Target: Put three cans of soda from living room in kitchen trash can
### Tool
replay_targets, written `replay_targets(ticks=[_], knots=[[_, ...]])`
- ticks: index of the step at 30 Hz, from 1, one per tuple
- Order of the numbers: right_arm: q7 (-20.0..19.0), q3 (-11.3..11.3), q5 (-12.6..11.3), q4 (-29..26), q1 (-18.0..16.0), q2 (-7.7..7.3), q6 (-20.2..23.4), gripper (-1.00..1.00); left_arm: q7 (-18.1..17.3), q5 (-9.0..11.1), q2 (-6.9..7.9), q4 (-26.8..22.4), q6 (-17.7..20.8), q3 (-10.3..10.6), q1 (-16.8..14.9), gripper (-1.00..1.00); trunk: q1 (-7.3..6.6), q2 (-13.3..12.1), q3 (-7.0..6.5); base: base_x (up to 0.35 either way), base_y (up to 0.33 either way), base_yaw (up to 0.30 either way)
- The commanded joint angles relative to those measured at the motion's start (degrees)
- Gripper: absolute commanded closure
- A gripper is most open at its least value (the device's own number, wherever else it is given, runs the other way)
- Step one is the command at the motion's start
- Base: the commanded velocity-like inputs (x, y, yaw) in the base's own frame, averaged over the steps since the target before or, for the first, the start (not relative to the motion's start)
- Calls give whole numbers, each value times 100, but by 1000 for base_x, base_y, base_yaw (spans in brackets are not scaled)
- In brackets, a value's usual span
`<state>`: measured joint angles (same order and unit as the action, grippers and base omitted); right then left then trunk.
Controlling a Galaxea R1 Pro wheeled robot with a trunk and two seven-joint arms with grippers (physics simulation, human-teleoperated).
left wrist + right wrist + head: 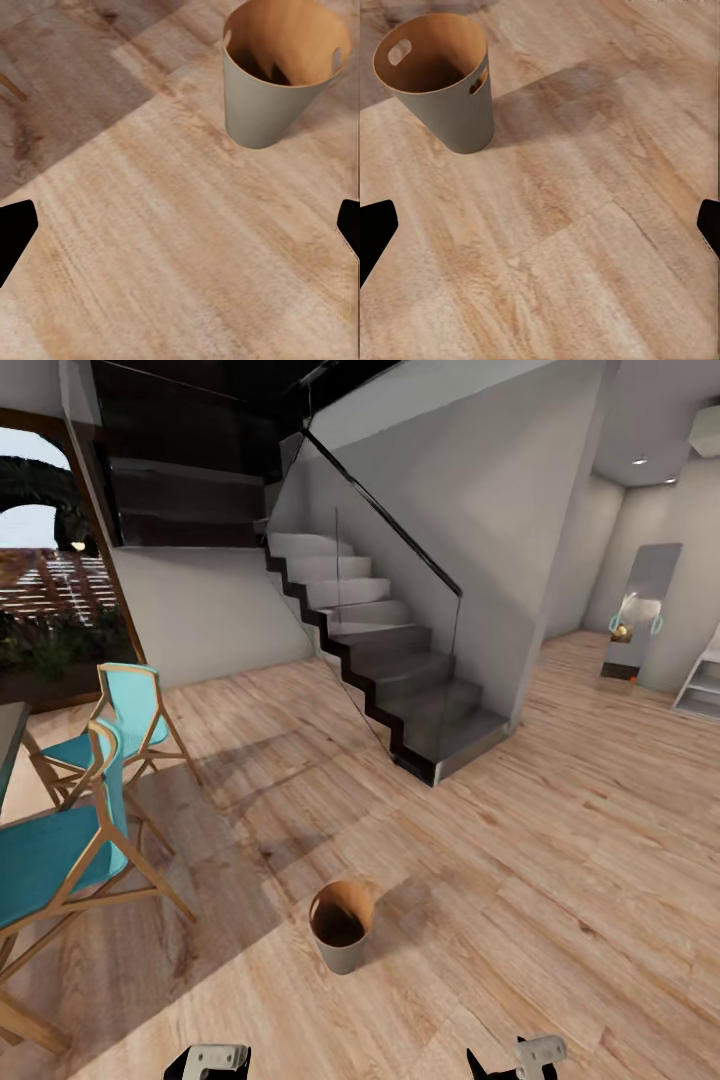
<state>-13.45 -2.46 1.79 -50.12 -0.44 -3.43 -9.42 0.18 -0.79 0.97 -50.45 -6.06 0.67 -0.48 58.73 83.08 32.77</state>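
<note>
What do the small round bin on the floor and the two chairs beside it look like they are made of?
The small round tapered bin looks like thin bent wood or veneer: matte pale grey outside, warm brown grained inside, though painted plastic is possible. The two turquoise chairs have slim light wooden frames with visible grain tone; the seats and backs look like taut fabric or moulded plastic, which the render leaves open.

my head camera sits high, looking forward and down across the wood floor (560,840) toward the staircase (400,660), with the tash can (341,925) close below. both wrist cameras hang low, aimed down at the floor between spread fingers (15,232); all three views share that bin.
</note>
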Motion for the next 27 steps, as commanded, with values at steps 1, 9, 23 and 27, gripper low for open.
replay_targets(ticks=[1,9,23,27], knots=[[0,2,1,0,0,0,0,-100,0,0,0,0,0,-1,1,-100,0,0,6,214,-237,50],[0,8,12,2,0,0,-6,-100,0,0,0,0,0,-4,-1,-100,0,0,26,213,-237,21],[0,9,14,2,0,0,-3,-100,0,0,0,0,0,-5,1,-100,0,0,85,203,-231,83],[0,9,14,2,0,0,-4,-100,0,5,0,0,0,-5,3,-100,0,0,112,124,-131,138]])
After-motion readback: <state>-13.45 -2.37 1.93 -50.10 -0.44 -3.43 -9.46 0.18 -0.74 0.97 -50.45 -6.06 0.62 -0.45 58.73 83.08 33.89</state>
